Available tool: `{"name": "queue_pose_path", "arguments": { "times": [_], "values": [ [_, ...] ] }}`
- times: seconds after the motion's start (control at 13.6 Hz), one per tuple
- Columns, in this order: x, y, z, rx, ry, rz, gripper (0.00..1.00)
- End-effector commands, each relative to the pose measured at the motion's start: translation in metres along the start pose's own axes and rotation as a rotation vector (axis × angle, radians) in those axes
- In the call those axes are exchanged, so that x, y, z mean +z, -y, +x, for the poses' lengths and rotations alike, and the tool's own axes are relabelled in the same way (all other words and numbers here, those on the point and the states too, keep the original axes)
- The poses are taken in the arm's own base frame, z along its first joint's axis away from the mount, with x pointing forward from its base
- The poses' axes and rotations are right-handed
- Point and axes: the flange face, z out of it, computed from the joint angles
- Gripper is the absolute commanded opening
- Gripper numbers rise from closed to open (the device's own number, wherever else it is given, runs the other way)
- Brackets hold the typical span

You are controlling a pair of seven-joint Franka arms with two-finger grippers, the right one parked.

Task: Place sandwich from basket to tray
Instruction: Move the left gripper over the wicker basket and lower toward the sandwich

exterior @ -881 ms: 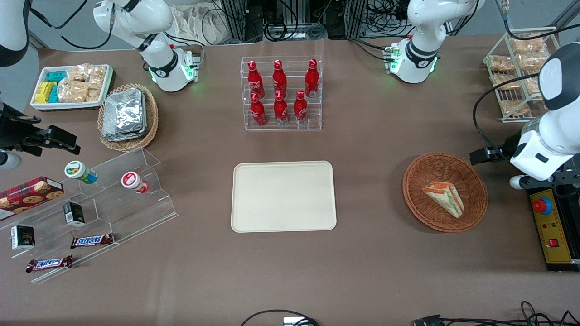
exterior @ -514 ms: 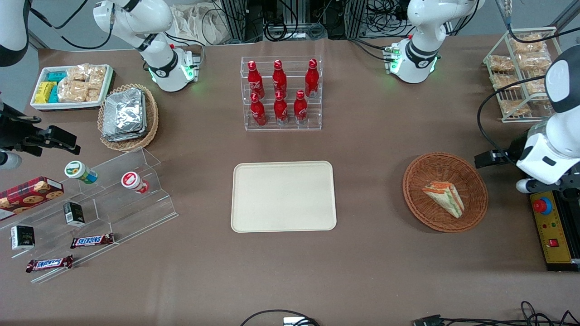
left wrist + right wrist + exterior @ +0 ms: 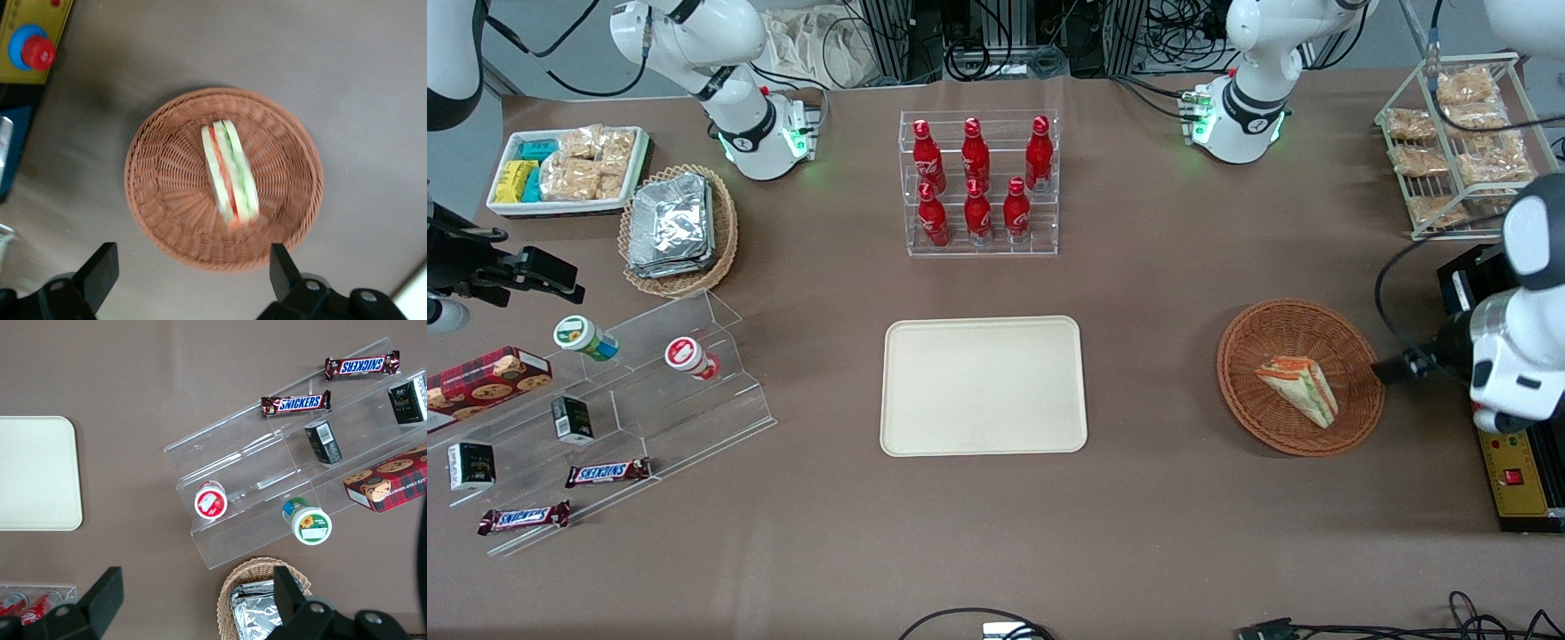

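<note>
Front view, sandwich point(image 3: 1298, 386): lying in the basket point(image 3: 1258, 418), untouched.
Basket: sitting on the table toward the working arm's end, well apart from the tray point(image 3: 983, 386).
Gripper point(image 3: 193, 273): hovering above the basket's rim in the left wrist view, fingers point(image 3: 100, 270) standing wide apart, gripping nothing.
Bottle rack point(image 3: 978, 182): standing farther off than the tray.

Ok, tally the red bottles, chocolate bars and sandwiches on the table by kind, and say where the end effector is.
Red bottles: 6
Chocolate bars: 2
Sandwich: 1, in the basket
Total: 9
End effector: open, above the basket's edge.
</note>
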Motion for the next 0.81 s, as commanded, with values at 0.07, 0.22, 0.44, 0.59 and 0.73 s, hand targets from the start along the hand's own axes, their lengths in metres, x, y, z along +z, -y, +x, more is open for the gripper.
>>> {"name": "queue_pose_path", "arguments": {
  "times": [0.07,0.22,0.44,0.59,0.73],
  "values": [
    [0.057,-0.002,0.018,-0.281,0.036,0.003,1.00],
    [0.088,-0.017,0.021,-0.321,0.029,-0.017,1.00],
    [0.128,-0.019,0.006,-0.324,-0.002,-0.048,1.00],
    [0.142,-0.020,-0.001,-0.328,-0.006,-0.053,1.00],
    [0.146,-0.020,-0.006,-0.325,-0.014,-0.058,1.00]
  ]
}}
